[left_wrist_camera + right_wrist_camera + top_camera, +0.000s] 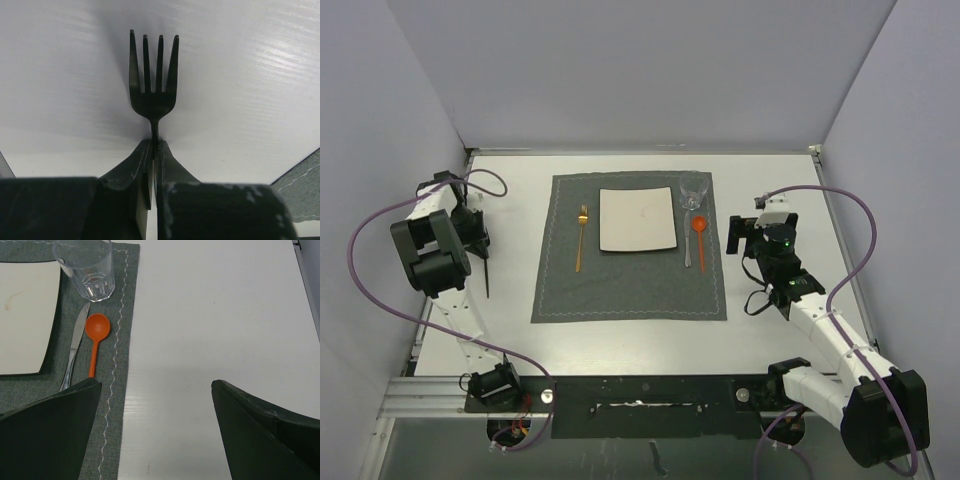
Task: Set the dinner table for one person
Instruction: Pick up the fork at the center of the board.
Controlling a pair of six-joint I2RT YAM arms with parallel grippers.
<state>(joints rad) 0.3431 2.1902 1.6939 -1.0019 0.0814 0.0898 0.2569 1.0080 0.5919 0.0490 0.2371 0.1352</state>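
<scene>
Left of the placemat (620,285) on the desk (620,335), left gripper (154,150) clamps black fork (152,95) by the handle; right of the placemat, right gripper (155,387) gapes wide, empty.

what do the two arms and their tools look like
The left arm and right arm share a build: white links between bulky black joint housings. A thin purple cable loops out beside each. The left tool and right tool have dark, tapering wedge fingers with pale scuffs.
</scene>
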